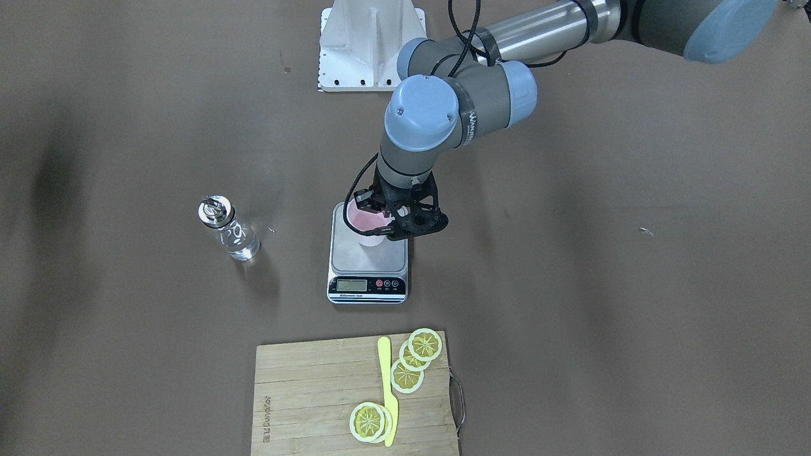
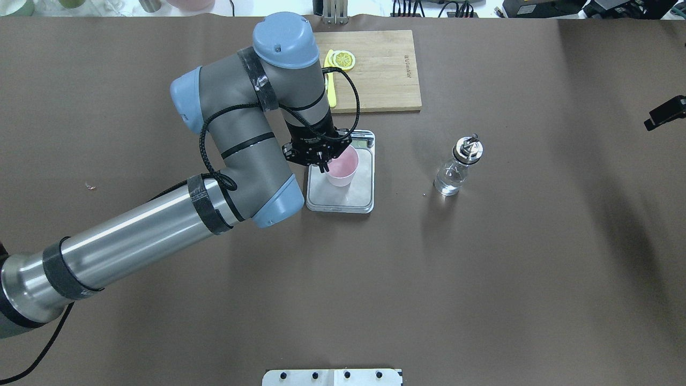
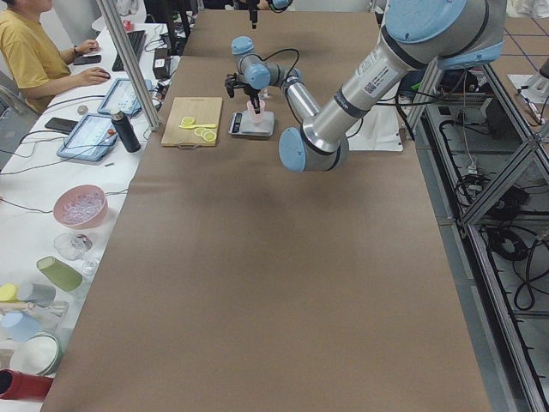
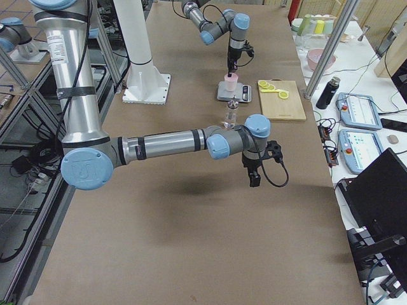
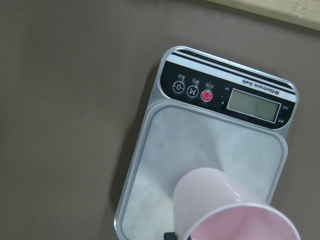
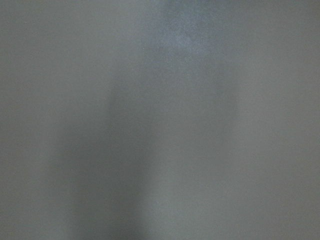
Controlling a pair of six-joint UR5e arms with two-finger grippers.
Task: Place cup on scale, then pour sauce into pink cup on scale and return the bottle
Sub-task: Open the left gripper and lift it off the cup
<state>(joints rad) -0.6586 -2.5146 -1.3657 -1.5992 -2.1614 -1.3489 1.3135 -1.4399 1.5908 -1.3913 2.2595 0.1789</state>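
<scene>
Presently the cup (image 1: 366, 223) is standing upright on the steel platform of the scale (image 1: 352, 252), behind the display strip. The left gripper (image 2: 323, 167) is coming down from above and pinching the cup's rim, one finger inside the wall and one outside. Whether the cup's base is bearing fully on the steel I cannot tell.

The scale is sitting toward the operators' long edge of the tabletop (image 1: 602, 316), its display facing that edge. The bottle (image 1: 229, 229) is standing upright on the robot's right of the scale, well apart from it, with the clear sauce (image 1: 242, 244) showing through the glass. Just beyond the scale, at the operators' edge, a wooden cutting board (image 1: 310, 392) is lying near the scale but not touching it.

By count there is one cup, one scale, one bottle and one board. The board is carrying one yellow knife (image 1: 385, 380) and what look like five lemon slices (image 1: 424, 344), three overlapping in a row and two stacked.

A matte brown covering is stretching over the whole long tabletop, with broad runs of it lying on both sides of the scale. A white mounting plate (image 1: 370, 44) is sitting at the robot's edge. The right gripper (image 4: 255, 180) is hanging over the brown surface toward the robot's right end; whether its jaws are wide or narrow I cannot tell. Along the operators' side a white bench (image 3: 51, 184) is holding tablets, bowls and cups, and a person (image 3: 26, 53) is sitting there.
</scene>
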